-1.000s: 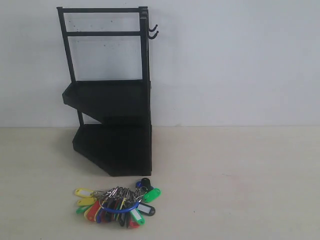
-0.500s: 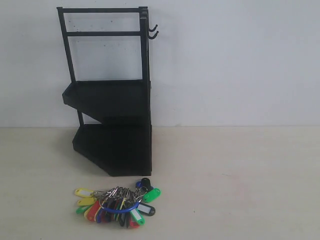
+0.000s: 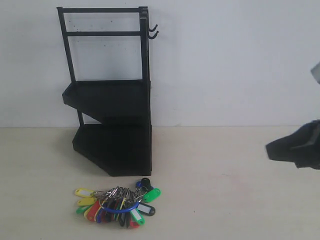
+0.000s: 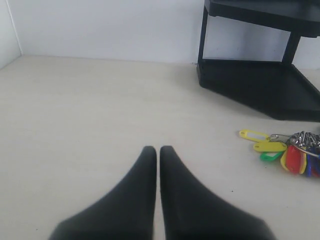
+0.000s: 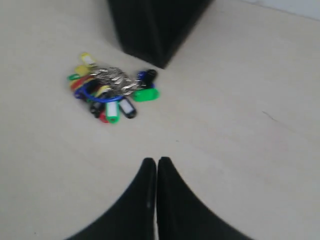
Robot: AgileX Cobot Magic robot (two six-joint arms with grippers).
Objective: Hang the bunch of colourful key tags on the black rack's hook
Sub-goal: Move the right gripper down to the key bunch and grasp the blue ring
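The colourful key tag bunch (image 3: pixel 116 205) lies on the beige table just in front of the black rack (image 3: pixel 112 127); it also shows in the right wrist view as the key tag bunch (image 5: pixel 111 92) and partly at the edge of the left wrist view as the key tag bunch (image 4: pixel 285 150). The rack's two small hooks (image 3: pixel 153 32) stick out at its top right. My right gripper (image 3: pixel 270 148) enters at the right edge, shut and empty, well apart from the bunch; its tips (image 5: pixel 156 161) are pressed together. My left gripper (image 4: pixel 158 149) is shut and empty, out of the exterior view.
A white wall (image 3: pixel 230 60) stands behind the rack. The beige table (image 3: pixel 220 190) stretches from the rack to the right arm. The rack's lower tray (image 4: pixel 260 85) sits close beyond the bunch.
The right arm has come into the exterior view at the right edge; it was not in view before. The bunch and the rack have not moved.
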